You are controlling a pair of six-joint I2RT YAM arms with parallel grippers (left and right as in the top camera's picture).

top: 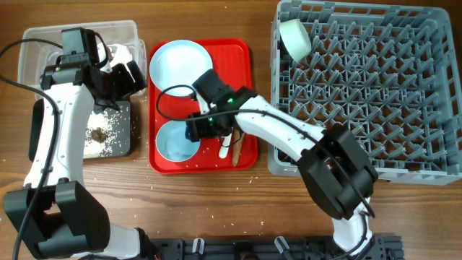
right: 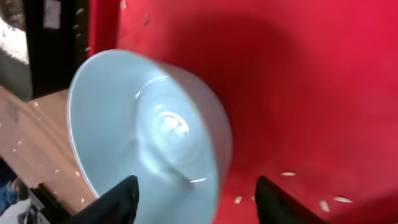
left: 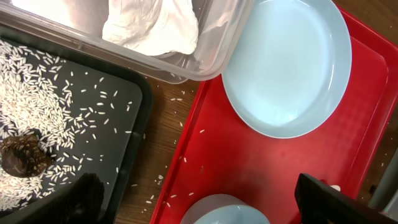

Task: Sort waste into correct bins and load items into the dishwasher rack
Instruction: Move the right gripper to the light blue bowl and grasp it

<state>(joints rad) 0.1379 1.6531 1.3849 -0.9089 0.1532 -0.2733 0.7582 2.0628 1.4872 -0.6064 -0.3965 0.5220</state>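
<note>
Wooden table, red tray at centre. Pale blue bowl on the tray, beside white spoon. Right gripper over bowl, fingers spread, not pinching; view blurred. Left gripper spread, empty. Judged: bowl light, rigid, glossy, probably slippery; take by the rim, one finger inside

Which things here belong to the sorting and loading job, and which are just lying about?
Job: pale blue plate, pale blue bowl, pale green bowl, white spoon, grey rack, clear tub, black tray, tissue, rice, dark lump.
Lying about: red tray, wooden table.
</note>
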